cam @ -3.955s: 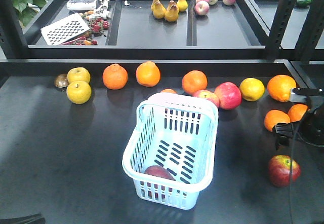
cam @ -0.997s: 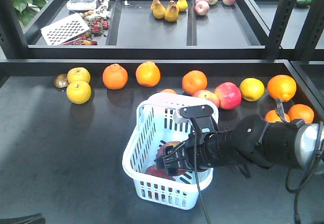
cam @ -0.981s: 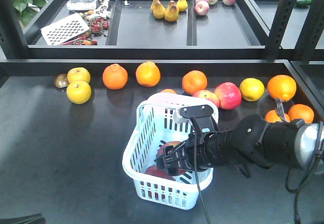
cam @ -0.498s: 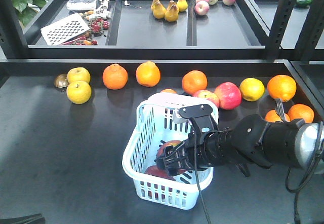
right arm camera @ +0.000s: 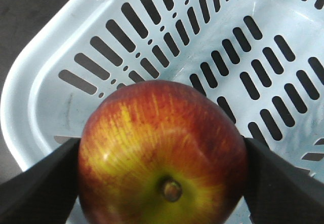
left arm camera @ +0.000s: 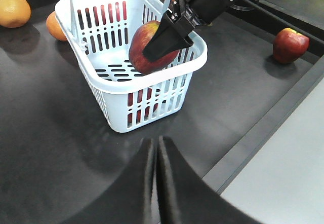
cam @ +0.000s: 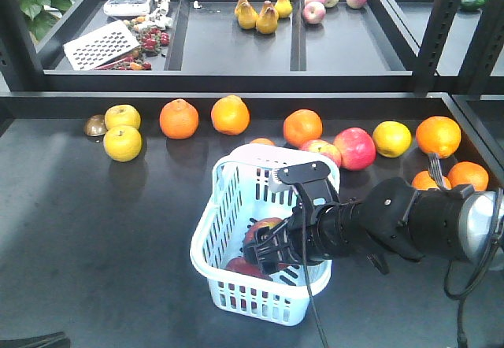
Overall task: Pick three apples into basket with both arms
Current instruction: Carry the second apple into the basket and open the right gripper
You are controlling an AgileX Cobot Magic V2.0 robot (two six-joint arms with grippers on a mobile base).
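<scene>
The pale blue basket [cam: 209,236] stands mid-table. My right gripper [cam: 268,242] reaches in from the right over its front half and is shut on a dark red, yellow-streaked apple [cam: 263,229]. It hangs just inside the rim. The right wrist view shows the apple [right arm camera: 162,127] between both fingers [right arm camera: 45,183], above the slotted bottom [right arm camera: 243,41]. A second apple [cam: 239,268] lies in the basket's front corner. A third apple [left arm camera: 290,45] lies on the table near the front edge, hidden in the front view. My left gripper [left arm camera: 156,142] is shut and empty, in front of the basket [left arm camera: 167,74].
Oranges [cam: 179,119], yellow-green fruits [cam: 124,143] and two pink-red apples [cam: 356,148] line the back of the table behind the basket. More oranges [cam: 468,175] lie at the right. A shelf [cam: 236,76] with pears and other fruit stands behind. The table's front edge [left arm camera: 263,133] is close.
Four seconds ago my right gripper was at the right edge and one apple lay in the basket; now it holds an apple inside the basket. Over the last second it barely moved.
</scene>
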